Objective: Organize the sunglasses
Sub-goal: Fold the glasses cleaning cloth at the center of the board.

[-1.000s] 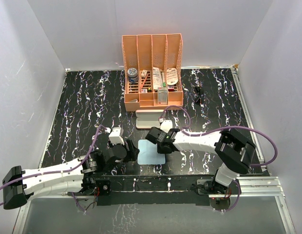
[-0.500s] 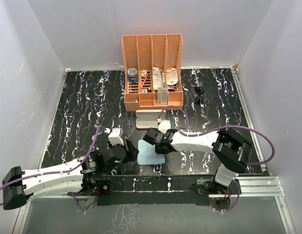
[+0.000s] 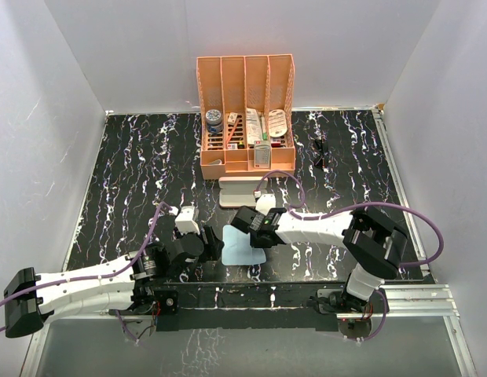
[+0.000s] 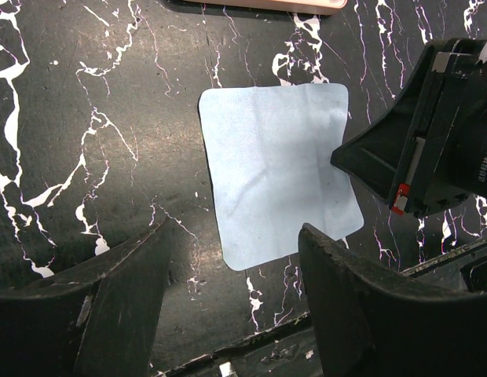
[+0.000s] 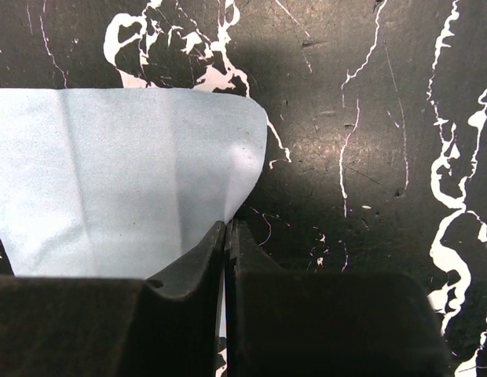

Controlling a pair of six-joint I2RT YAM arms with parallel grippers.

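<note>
The sunglasses (image 3: 320, 153) are small, black and dark-lensed, and lie on the table at the back right, far from both grippers. The light blue cloth (image 3: 242, 247) lies flat near the front middle; it also shows in the left wrist view (image 4: 275, 169) and the right wrist view (image 5: 110, 173). My right gripper (image 3: 257, 238) is shut on the cloth's right edge (image 5: 228, 228), which is slightly lifted there. My left gripper (image 3: 214, 244) is open and empty just left of the cloth, fingers spread near its front corner (image 4: 234, 236). The pink case (image 3: 242, 191) lies behind the cloth.
An orange desk organiser (image 3: 246, 110) with several small items stands at the back middle. The table's front rail (image 3: 291, 294) runs close below the cloth. White walls close in the left, right and back.
My right gripper has shifted a little to the left at the cloth's right edge. The left arm has not moved.
</note>
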